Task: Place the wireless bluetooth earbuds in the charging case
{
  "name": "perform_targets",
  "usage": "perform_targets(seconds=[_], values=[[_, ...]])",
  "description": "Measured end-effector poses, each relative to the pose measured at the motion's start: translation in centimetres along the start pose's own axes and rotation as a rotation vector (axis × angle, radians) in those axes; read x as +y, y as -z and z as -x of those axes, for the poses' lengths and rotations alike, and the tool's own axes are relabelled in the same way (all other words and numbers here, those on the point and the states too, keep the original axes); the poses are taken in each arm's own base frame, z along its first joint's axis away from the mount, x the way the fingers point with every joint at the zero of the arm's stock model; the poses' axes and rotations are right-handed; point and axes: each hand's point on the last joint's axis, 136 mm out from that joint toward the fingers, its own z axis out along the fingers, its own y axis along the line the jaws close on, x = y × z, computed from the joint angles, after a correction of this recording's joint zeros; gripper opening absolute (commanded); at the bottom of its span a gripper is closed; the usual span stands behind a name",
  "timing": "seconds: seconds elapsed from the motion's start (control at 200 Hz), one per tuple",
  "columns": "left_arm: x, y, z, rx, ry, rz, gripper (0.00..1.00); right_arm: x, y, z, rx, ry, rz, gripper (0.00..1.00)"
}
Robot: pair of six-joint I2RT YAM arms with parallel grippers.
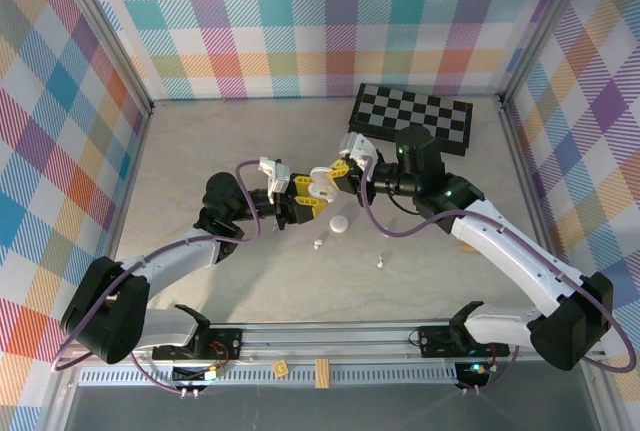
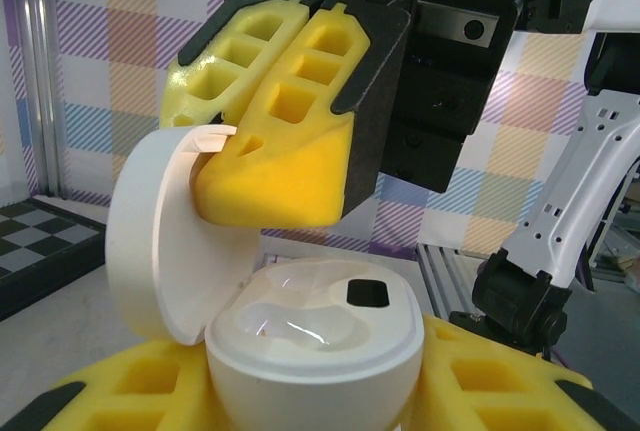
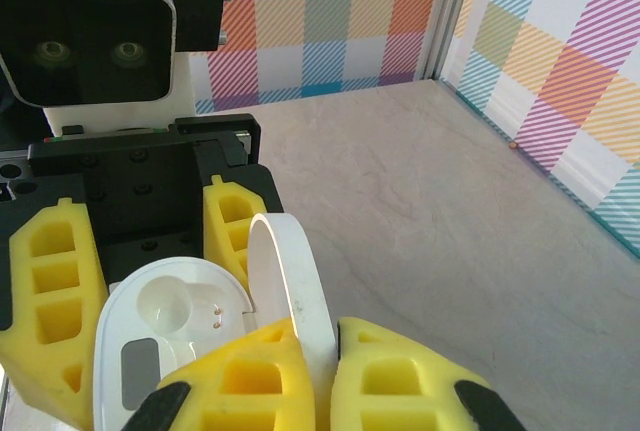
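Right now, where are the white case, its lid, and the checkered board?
charging case [image 2: 315,371], left wrist view, front of its rounded base.
lid [image 2: 155,246], left wrist view, inner face of the open flap.
checkered board [image 1: 410,111], top external view, middle of its surface.

I'm watching the left arm [image 1: 180,251] and right arm [image 1: 510,251] reaching in over the middle of the worktop [image 1: 200,151], with the left gripper [image 1: 292,204] and right gripper [image 1: 326,184] meeting tip to tip. The left jaws are clamping the charging case [image 2: 315,351], and the right jaws are pinching its raised lid [image 2: 150,241].
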Motion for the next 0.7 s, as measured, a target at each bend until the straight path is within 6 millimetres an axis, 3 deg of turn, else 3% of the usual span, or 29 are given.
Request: perform_targets(seconds=[0.16,0.28,0.405,0.61,0.705], values=[[-0.1,0.0,0.1,-0.002,-0.016,-0.003,0.34,0.0,0.2,0.2,-0.005,0.003,-0.004,0.08],[-0.2,0.0,0.1,-0.004,-0.036,-0.011,0.34,0.2,0.6,0.4,-0.012,-0.004,-0.007,0.40],[-0.2,0.0,0.0,0.000,-0.040,-0.009,0.34,0.4,1.2,1.1,-0.034,-0.007,-0.012,0.59],[0.0,0.0,0.0,-0.001,-0.049,0.000,0.34,1.2,2.7,2.2,-0.083,0.004,-0.009,0.81],[0.2,0.1,-0.1,-0.002,-0.049,0.012,0.34,1.6,3.9,2.2,-0.111,-0.004,-0.020,0.86]])
